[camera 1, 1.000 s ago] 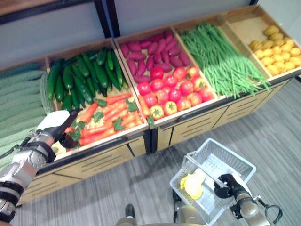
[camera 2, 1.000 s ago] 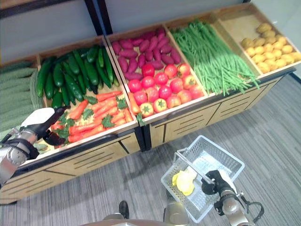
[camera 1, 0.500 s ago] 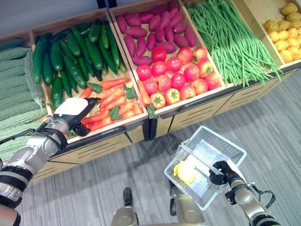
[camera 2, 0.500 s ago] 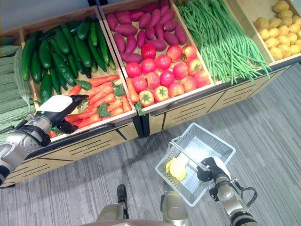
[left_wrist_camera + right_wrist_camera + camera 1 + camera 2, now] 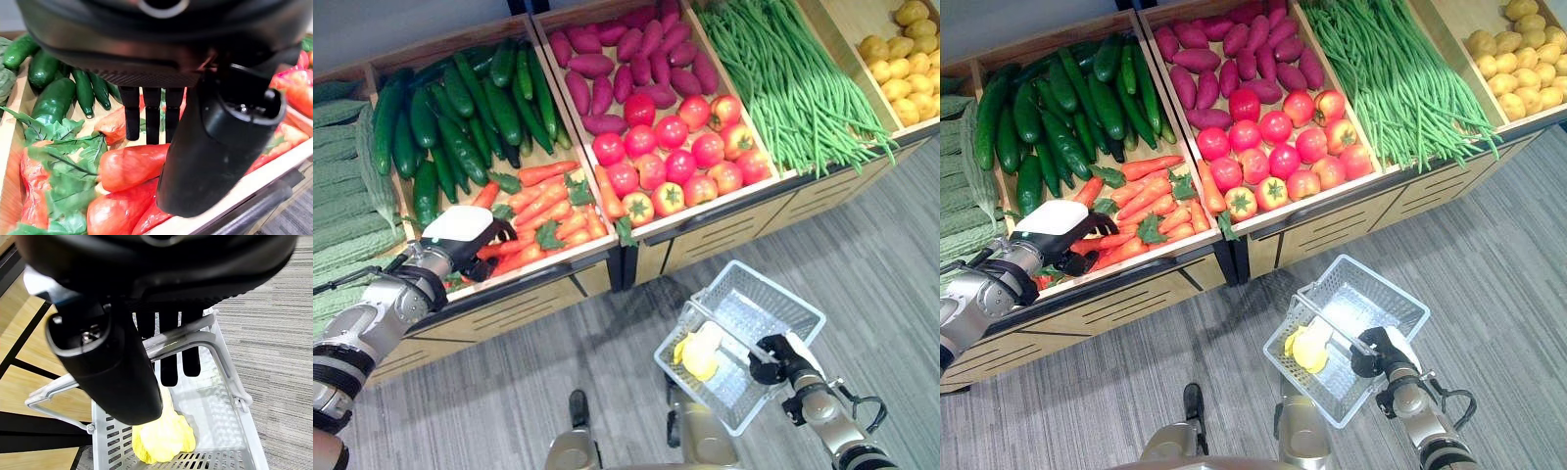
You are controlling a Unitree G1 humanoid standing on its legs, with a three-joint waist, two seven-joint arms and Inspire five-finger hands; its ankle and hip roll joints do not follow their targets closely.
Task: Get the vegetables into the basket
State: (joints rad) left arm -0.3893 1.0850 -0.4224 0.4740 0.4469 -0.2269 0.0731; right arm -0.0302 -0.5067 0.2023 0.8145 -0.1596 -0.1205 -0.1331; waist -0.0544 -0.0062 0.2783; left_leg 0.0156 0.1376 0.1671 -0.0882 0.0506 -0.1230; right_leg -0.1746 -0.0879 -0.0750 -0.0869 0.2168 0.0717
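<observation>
Hovering left hand (image 5: 462, 238) uncurled over carrots (image 5: 540, 211); right hand (image 5: 774, 360) gripping basket (image 5: 800, 310) handle.

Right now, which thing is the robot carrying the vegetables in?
Look above the grey floor in front of the wooden produce stand. The white wire basket hangs from the right hand, with one yellow item inside; everything else lies in the wooden bins.

Carrots (image 5: 543, 211) packed tight in near part of crate, leafy tops between them; crate's near rim (image 5: 524, 279) borders them. Left hand (image 5: 460, 240) low over the near-left carrots, fingers straight, open gap beneath. Cucumbers (image 5: 460, 108) crowd the far part. Basket (image 5: 783, 308) top open right of handle (image 5: 729, 338); yellow item (image 5: 697, 357) fills its left end.
</observation>
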